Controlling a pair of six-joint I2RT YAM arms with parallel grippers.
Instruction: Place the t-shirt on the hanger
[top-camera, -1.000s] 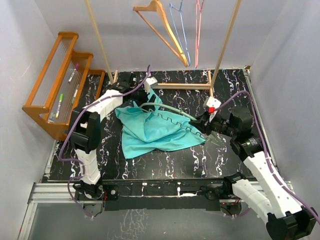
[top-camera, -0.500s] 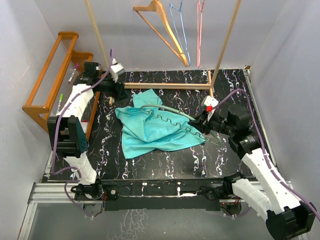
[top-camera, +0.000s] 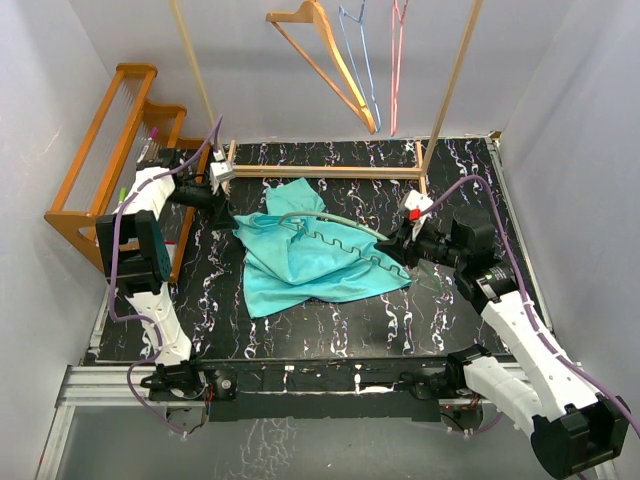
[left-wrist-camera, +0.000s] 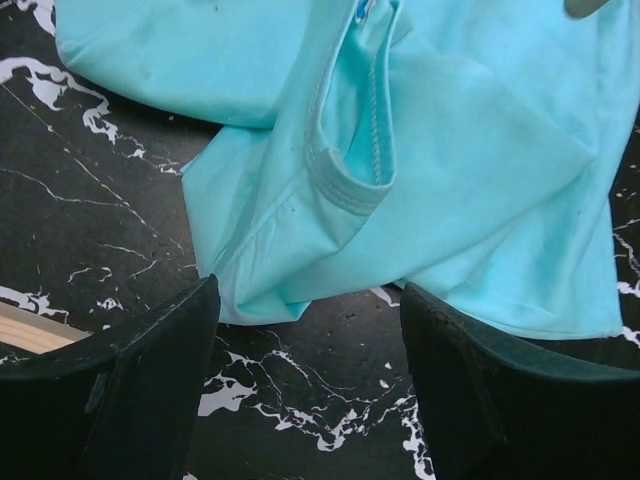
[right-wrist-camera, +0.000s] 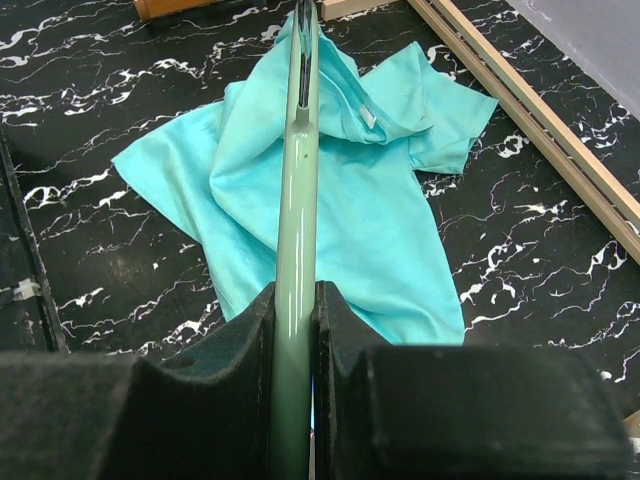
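The teal t-shirt (top-camera: 300, 262) lies crumpled on the black marbled table, collar toward the back. The pale mint hanger (top-camera: 345, 240) lies across it, one end over the cloth near the collar. My right gripper (top-camera: 397, 250) is shut on the hanger's middle; in the right wrist view the hanger (right-wrist-camera: 298, 190) runs straight out from between the right gripper (right-wrist-camera: 295, 300) over the t-shirt (right-wrist-camera: 380, 220). My left gripper (top-camera: 222, 198) hovers open just left of the shirt. In the left wrist view the left gripper (left-wrist-camera: 308, 300) frames bare table, with the t-shirt's (left-wrist-camera: 430, 150) collar and folded edge just beyond the tips.
A wooden rack (top-camera: 100, 170) holding markers stands along the left edge. A low wooden bar (top-camera: 330, 172) and two slanted posts form a frame at the back. An orange wooden hanger (top-camera: 330, 60) and thin blue and pink wire hangers (top-camera: 375, 60) hang above.
My left arm swung from the shirt's collar area out to the back left, then came down beside the shirt's left edge. Its jaws narrowed slightly. The right gripper and hanger barely moved.
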